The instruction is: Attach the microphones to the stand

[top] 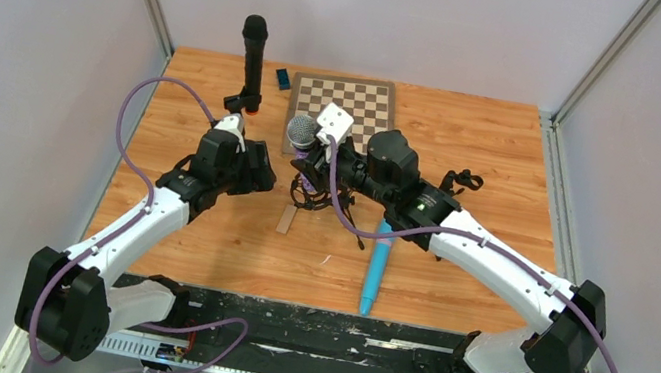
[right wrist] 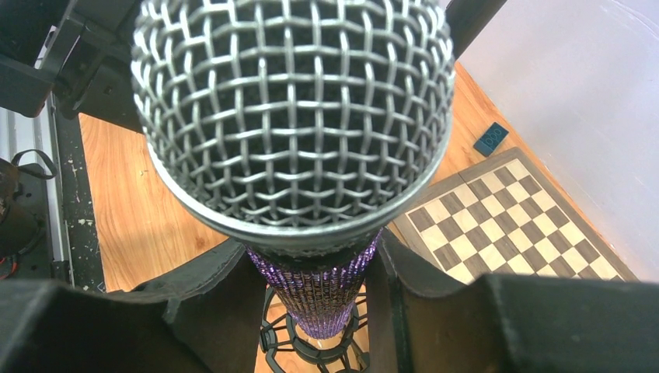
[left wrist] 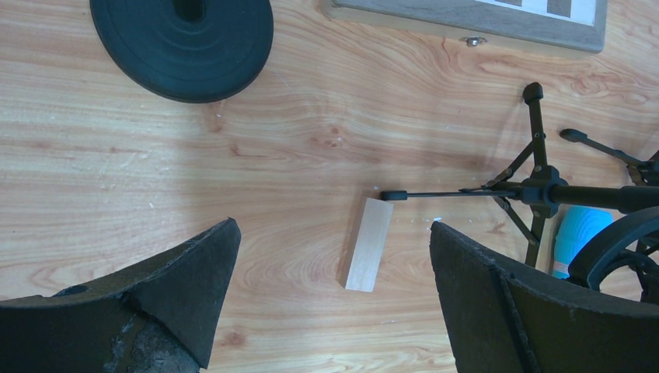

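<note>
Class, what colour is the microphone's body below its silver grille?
Purple microphone body; right wrist view shows it best.

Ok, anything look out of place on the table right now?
Nothing spilled. The light blue microphone lies flat on the table, not on any stand, and a small wooden block lies loose beside a leg tip of the tripod stand.

Upright microphone (top: 251, 57) stands left of chessboard (top: 343, 103). Tripod stand (top: 308, 197) sits before the chessboard, grille microphone (top: 302, 129) directly over it, flat microphone (top: 374, 275) at its right.

Wooden block (left wrist: 368, 243) beside tripod legs (left wrist: 542, 191)
</note>
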Tool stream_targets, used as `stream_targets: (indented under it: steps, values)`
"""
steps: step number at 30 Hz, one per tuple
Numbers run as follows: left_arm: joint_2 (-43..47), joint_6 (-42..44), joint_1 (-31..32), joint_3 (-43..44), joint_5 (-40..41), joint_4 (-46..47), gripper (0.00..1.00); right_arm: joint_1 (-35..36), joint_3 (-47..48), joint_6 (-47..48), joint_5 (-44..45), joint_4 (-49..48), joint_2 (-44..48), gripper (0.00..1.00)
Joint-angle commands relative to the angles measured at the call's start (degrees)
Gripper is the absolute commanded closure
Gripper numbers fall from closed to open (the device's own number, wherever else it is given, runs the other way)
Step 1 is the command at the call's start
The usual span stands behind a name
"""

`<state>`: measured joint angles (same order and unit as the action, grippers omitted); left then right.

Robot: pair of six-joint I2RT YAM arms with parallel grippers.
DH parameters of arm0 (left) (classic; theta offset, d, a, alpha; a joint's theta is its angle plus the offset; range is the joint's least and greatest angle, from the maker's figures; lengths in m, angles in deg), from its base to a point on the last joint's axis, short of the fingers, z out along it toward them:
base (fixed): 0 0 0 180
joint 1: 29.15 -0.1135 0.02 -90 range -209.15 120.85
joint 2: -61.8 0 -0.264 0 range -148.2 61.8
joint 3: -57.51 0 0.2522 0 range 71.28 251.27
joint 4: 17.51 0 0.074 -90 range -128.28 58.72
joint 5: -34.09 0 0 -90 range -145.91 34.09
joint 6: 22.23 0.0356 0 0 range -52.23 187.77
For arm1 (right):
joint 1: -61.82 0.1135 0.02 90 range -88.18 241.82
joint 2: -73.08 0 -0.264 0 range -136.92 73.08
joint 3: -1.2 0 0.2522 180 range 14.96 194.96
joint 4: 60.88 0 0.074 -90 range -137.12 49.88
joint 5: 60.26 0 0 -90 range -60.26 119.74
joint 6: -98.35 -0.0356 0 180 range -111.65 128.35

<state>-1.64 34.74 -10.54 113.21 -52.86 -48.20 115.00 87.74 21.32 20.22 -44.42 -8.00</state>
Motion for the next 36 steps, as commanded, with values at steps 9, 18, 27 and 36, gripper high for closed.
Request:
stream_targets:
  steps: [9, 18, 27, 36]
  values:
    - [-0.3, 0.0, -0.2, 1.0, 0.6, 0.5, 0.0, 0.1, 3.1, -3.1, -2.8, 0.0, 4.0, 1.0]
    - [-0.5, 0.2, -0.3, 1.1, 0.6, 0.5, 0.0, 0.1, 2.0, -4.5, -0.7, -3.6, 5.2, 1.0]
    - [-0.9, 0.3, -0.3, 1.2, 0.7, 0.4, 0.0, 0.1, 2.2, -3.1, 4.3, -3.9, 3.1, 1.0]
    - [-1.4, 0.9, -0.2, 1.5, 1.2, 0.2, 0.0, 0.1, 1.7, -3.2, 4.2, -3.9, 1.3, 1.0]
